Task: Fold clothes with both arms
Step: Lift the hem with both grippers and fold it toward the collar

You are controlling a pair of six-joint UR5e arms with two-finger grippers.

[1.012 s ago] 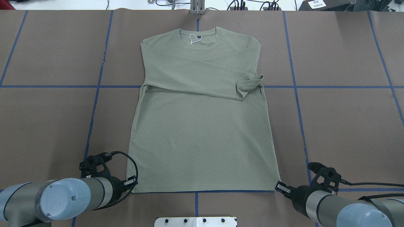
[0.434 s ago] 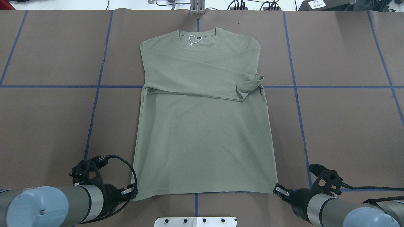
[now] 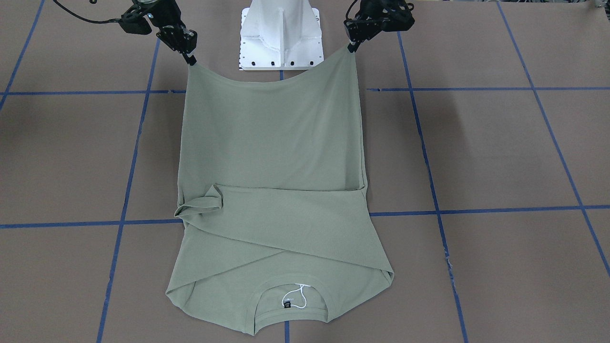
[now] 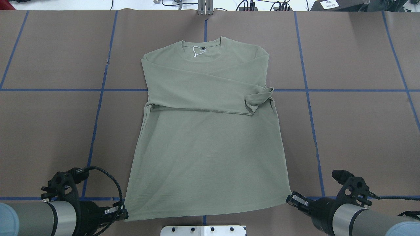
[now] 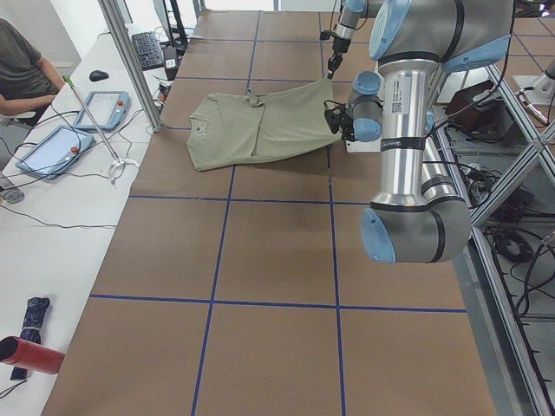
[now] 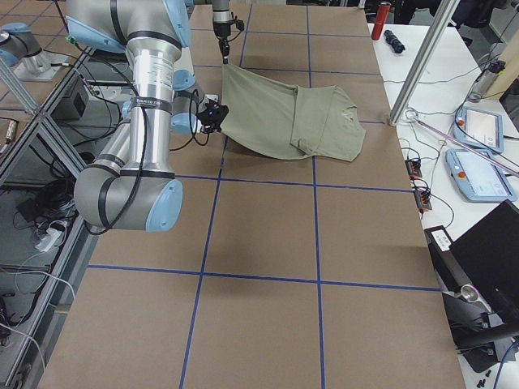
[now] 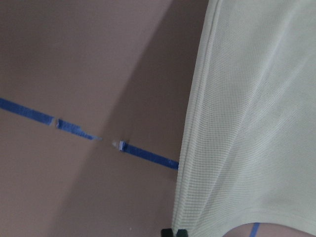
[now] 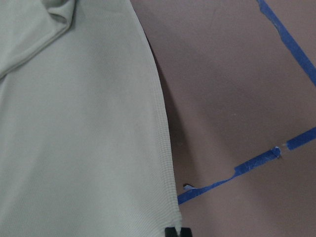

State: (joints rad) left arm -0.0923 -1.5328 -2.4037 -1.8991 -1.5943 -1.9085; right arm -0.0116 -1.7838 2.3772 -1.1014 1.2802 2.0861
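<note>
Nearest robot: L gripper [image 4: 124, 214] and R gripper [image 4: 289, 198], black two-finger type, each pinched tight on one bottom hem corner of sage-green knit shirt [image 4: 210, 147]. Grey arms [image 4: 59, 216] low, reaching in from either side, near white pedestal base [image 3: 281, 33]. Hem lifted off brown table [image 4: 361, 131], sagging in a shallow curve btwn corners. Fine ribbed weave, soft ripples. Farther out: body flat, sleeves folded across chest, one cuff [image 4: 259, 95] crumpled. Farthest: crew neck w/ black label [image 4: 203, 49], white string loop [image 4: 196, 52].

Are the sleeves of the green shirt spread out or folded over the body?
Folded. Both sleeves lie crossed over the chest of the shirt; one cuff curls at its edge.
</note>
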